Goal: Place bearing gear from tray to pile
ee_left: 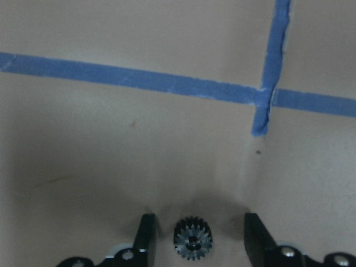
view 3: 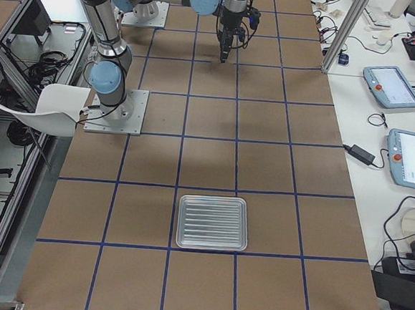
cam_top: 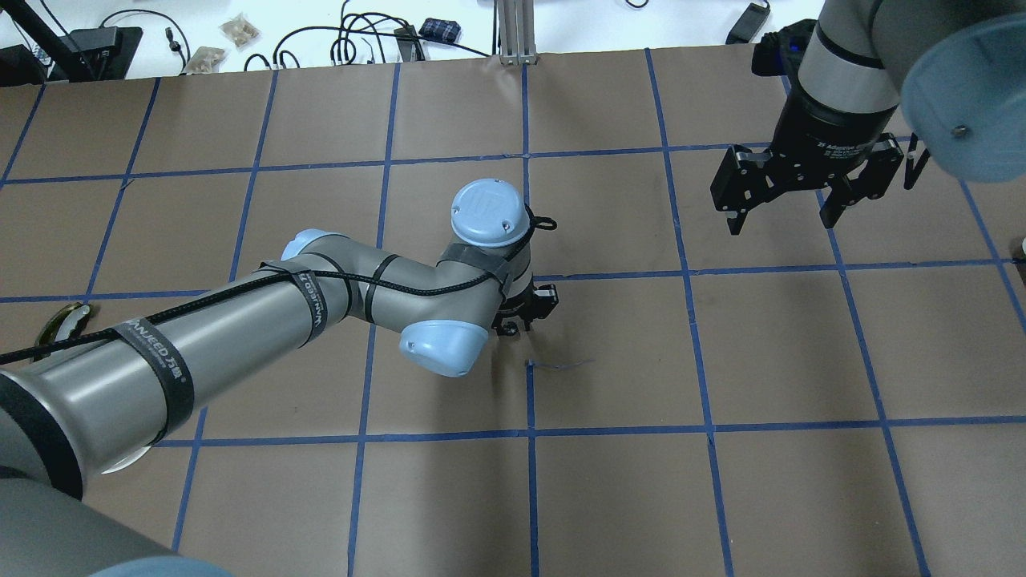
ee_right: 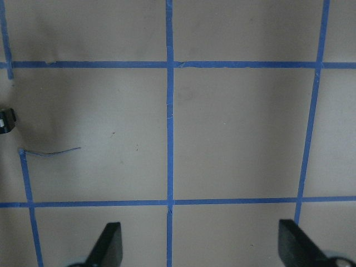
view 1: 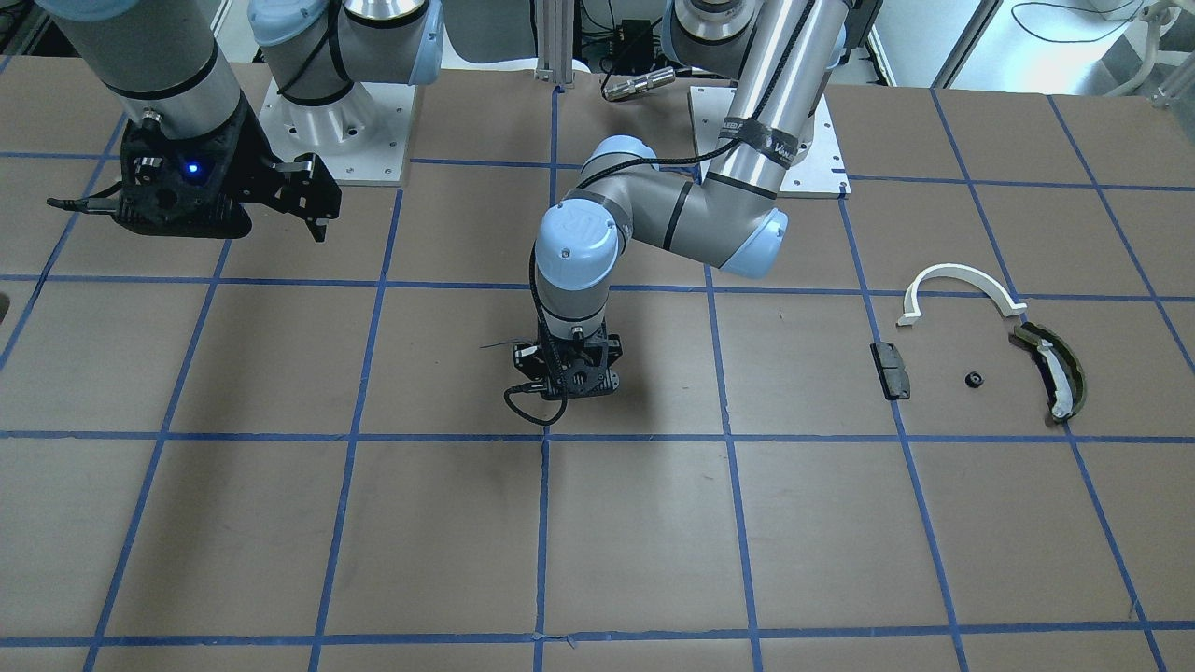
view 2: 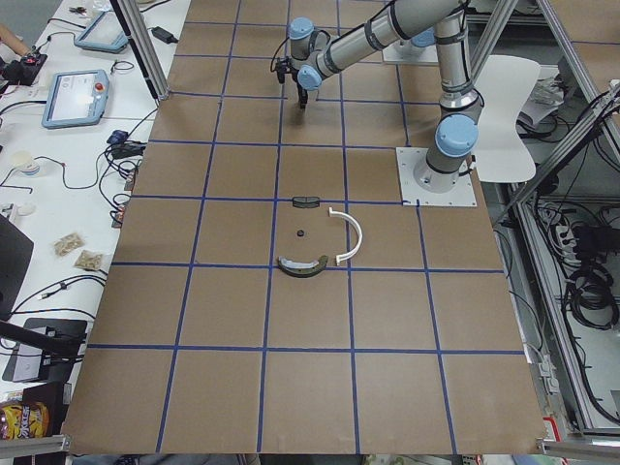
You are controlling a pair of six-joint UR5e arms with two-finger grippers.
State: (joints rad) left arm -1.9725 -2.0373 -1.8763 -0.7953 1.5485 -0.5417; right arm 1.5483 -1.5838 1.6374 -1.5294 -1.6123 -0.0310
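A small dark toothed bearing gear (ee_left: 192, 238) lies on the brown paper between the fingers of my left gripper (ee_left: 197, 236). The jaws are open, with a gap on each side of the gear. This gripper (view 1: 568, 392) points straight down at the table's middle. The pile lies apart toward my left end: a white half-ring arc (view 1: 962, 285), a dark grey block (view 1: 890, 370), an olive-green curved piece with a white strip (view 1: 1055, 371) and a tiny black part (view 1: 974, 379). The ribbed metal tray (view 3: 213, 222) stands toward my right end. My right gripper (cam_top: 781, 220) hovers open and empty.
Blue tape lines grid the brown table. A loose curl of blue tape (cam_top: 561, 365) lies beside the left gripper. My left arm's elbow (view 1: 738, 233) stretches low over the table's middle. Cables and tablets (view 3: 412, 157) lie beyond the far edge.
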